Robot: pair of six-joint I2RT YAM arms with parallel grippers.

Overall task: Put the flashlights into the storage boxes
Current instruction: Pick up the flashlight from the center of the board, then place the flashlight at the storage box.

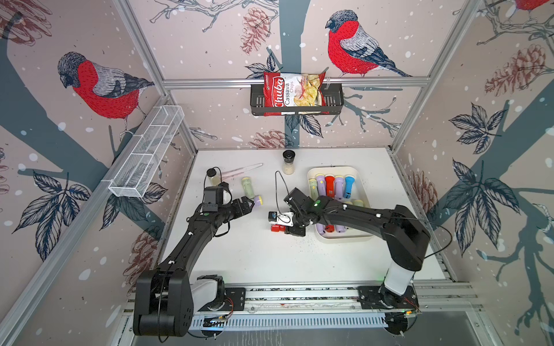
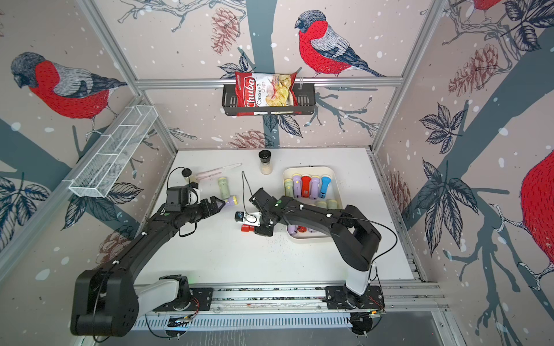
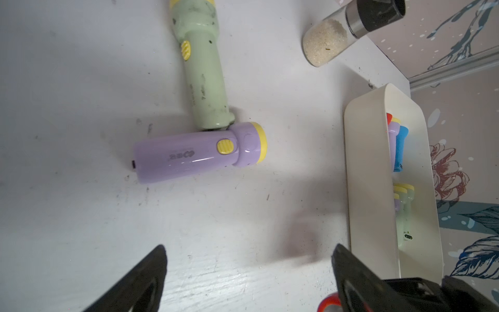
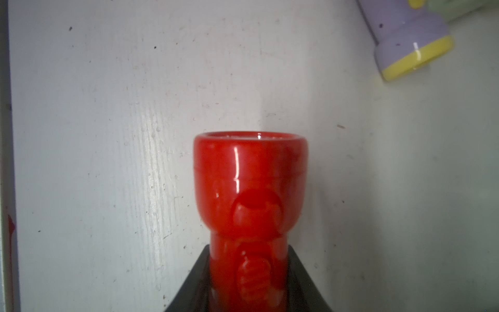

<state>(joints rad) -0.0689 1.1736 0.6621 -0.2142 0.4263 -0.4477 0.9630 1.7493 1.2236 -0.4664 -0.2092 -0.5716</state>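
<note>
Right arm (image 1: 359, 211) hides tray (image 1: 360, 185) middle; red flashlight (image 4: 249, 183) tail cut off.

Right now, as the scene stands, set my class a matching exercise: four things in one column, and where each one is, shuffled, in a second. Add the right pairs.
Things
1. red flashlight
2. blue flashlight
3. lilac flashlight nearest the left gripper
4. chips bag

Places
A. in the black wall basket
B. lying on the table, touching a green flashlight
C. clamped in the right gripper
D. in the cream tray

Pairs: 1-C, 2-D, 3-B, 4-A
</note>
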